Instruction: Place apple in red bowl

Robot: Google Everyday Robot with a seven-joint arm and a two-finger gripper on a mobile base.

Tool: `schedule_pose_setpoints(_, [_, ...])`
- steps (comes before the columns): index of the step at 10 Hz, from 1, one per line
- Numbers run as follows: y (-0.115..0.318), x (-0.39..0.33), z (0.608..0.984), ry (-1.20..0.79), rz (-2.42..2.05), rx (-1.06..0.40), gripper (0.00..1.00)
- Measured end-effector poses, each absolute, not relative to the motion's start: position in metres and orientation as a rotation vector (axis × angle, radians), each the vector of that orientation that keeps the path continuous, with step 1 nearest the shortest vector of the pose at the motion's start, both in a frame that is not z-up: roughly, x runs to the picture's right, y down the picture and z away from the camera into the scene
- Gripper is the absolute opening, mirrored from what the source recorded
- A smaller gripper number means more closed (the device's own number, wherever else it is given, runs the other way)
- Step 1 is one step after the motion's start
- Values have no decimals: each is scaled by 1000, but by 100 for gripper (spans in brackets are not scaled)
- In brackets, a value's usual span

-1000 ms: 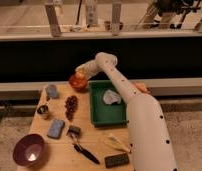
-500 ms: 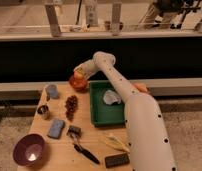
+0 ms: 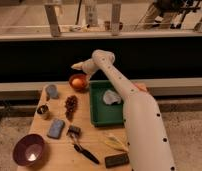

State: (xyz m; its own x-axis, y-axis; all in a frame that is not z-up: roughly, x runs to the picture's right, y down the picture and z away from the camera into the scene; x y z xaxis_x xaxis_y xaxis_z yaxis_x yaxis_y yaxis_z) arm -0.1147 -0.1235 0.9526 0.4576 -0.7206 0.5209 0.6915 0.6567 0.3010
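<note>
The red bowl (image 3: 70,80) stands at the back of the wooden table (image 3: 96,145), just left of a green tray. The yellowish-orange apple (image 3: 77,83) lies inside the bowl. My gripper (image 3: 77,65) is at the end of the white arm, a little above the bowl's far rim and apart from the apple. It holds nothing that I can see.
The green tray (image 3: 101,116) holds a pale grey object (image 3: 111,97). On the table are a purple bowl (image 3: 28,149), a blue sponge (image 3: 55,128), a dark red cluster (image 3: 71,104), a small can (image 3: 43,111), a black brush (image 3: 87,153) and a black bar (image 3: 116,160). A dark wall runs behind the table.
The gripper has stayed about where it was, a little above the bowl. The apple now shows lying in the bowl.
</note>
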Motion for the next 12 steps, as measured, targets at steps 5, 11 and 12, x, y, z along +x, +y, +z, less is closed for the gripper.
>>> schedule_pose_setpoints(5, [-123,-109,951,-638,-850,18,80])
schedule_pose_setpoints(11, [-124,-108,951,-637,-850,18,80])
schedule_pose_setpoints(12, [-124,-108,951,-638,-850,18,80])
